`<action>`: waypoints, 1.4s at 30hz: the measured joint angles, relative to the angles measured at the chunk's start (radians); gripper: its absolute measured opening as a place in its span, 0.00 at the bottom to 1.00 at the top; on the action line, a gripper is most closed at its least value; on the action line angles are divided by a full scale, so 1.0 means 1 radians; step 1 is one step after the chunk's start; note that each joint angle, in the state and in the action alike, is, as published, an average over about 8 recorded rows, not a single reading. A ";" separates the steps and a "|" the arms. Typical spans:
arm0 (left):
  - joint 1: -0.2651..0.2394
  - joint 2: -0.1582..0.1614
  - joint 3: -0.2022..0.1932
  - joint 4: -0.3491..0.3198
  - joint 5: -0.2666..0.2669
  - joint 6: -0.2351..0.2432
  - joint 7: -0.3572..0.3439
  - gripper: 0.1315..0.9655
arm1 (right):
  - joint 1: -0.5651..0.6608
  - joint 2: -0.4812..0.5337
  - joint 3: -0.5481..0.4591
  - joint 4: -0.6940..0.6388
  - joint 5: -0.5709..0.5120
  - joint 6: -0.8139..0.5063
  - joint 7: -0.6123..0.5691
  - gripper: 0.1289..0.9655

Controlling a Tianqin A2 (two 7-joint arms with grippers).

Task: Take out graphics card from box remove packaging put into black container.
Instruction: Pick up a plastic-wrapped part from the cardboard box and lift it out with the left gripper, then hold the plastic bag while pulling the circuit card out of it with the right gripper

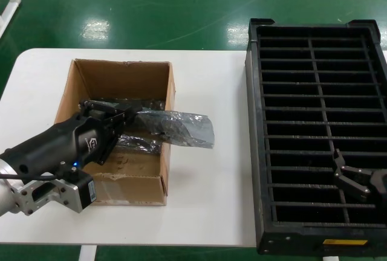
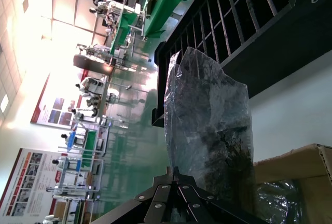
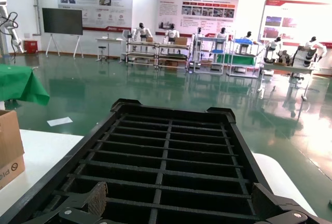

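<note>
The brown cardboard box (image 1: 166, 101) stands open on the left of the white table. My left gripper (image 1: 129, 116) reaches into it and is shut on one edge of the packaging (image 1: 178, 127), a crinkled grey-blue bag that sticks out over the box's right wall. In the left wrist view the gripper (image 2: 173, 171) pinches the bag (image 2: 207, 94), and a dark shape shows through the plastic, likely the graphics card (image 2: 228, 154). The black container (image 1: 254, 152) lies on the right. My right gripper (image 1: 340, 175) hangs open over its near right slots, also seen as the gripper (image 3: 179, 206).
More shiny bagged items (image 1: 140, 144) lie on the box floor under the left gripper. The table (image 1: 211, 200) has bare surface between box and container. The container (image 3: 171, 130) stands near the table's right edge, and green floor lies beyond.
</note>
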 joint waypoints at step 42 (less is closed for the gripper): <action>0.000 0.000 0.000 0.000 0.000 0.000 0.000 0.01 | 0.206 0.043 -0.007 -0.054 0.191 -0.675 -0.358 0.59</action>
